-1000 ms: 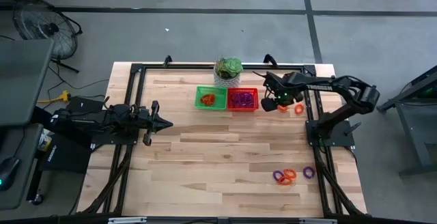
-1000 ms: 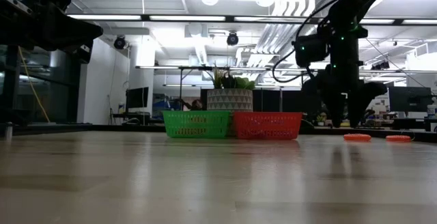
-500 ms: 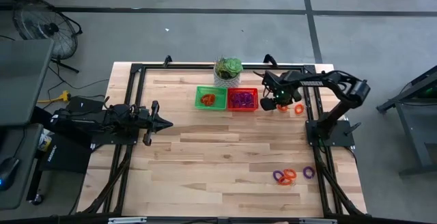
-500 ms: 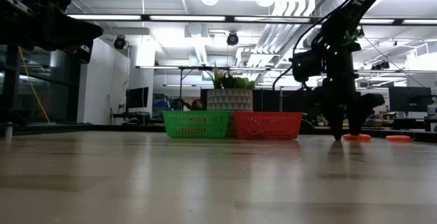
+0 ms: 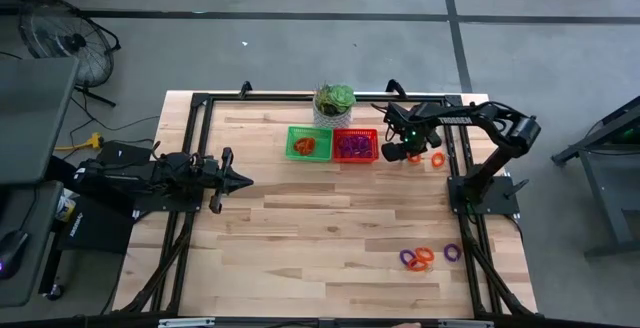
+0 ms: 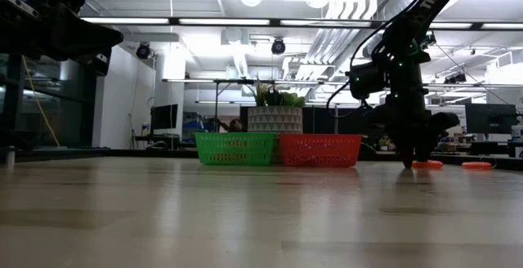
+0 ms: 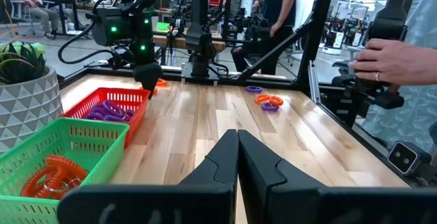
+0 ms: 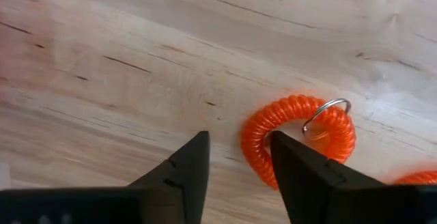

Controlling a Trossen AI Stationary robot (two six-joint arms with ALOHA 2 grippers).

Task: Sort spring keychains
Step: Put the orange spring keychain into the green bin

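Right gripper (image 8: 235,176), jaws narrowly parted, straddles 1 orange keychain (image 8: 298,140) right of the red basket (image 5: 355,146), ready to pinch.

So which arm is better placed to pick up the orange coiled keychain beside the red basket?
The right: its right gripper is open, down at the table, one finger at the orange coiled plastic keychain. The left gripper, shut, waits far across the table.
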